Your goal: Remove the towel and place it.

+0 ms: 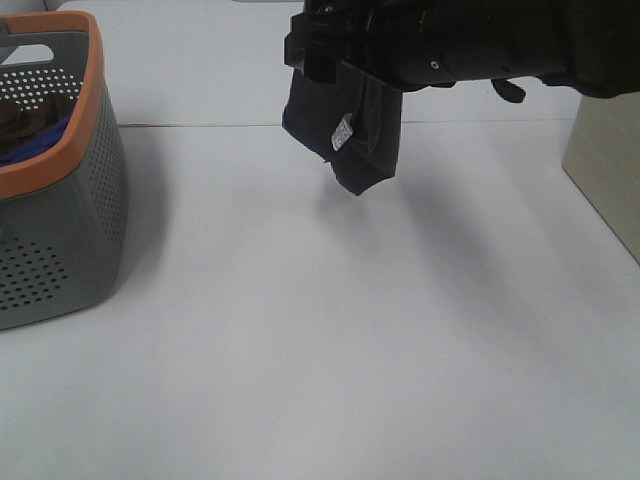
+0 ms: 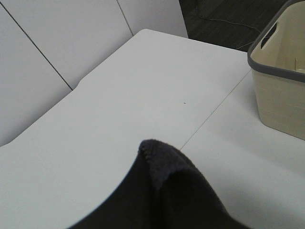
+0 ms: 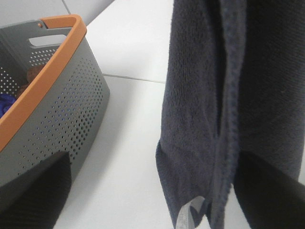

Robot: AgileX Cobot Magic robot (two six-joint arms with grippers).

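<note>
**Dark towel held in the air above the tabletop**

At the far left stands a grey perforated basket (image 1: 70, 200) with an orange rim; a brown cloth (image 1: 25, 112) and a bright blue cloth (image 1: 40, 145) lie inside it. Right of it, over the far middle of the white tabletop (image 1: 320, 330), the towel (image 1: 375, 140) hangs folded lengthwise from dark arm hardware (image 1: 450, 40), clear of the surface, its white tag (image 1: 343, 131) facing the camera. The left gripper is pressed together; the towel bunches over it in the left wrist view (its fingers are hidden beneath the cloth). The right gripper (image 3: 152, 174) is spread wide, its fingers (image 3: 38, 191) standing on either side of the hanging towel without pinching it. At the far right edge sits a beige basket (image 1: 605, 170) with a grey rim.
</note>
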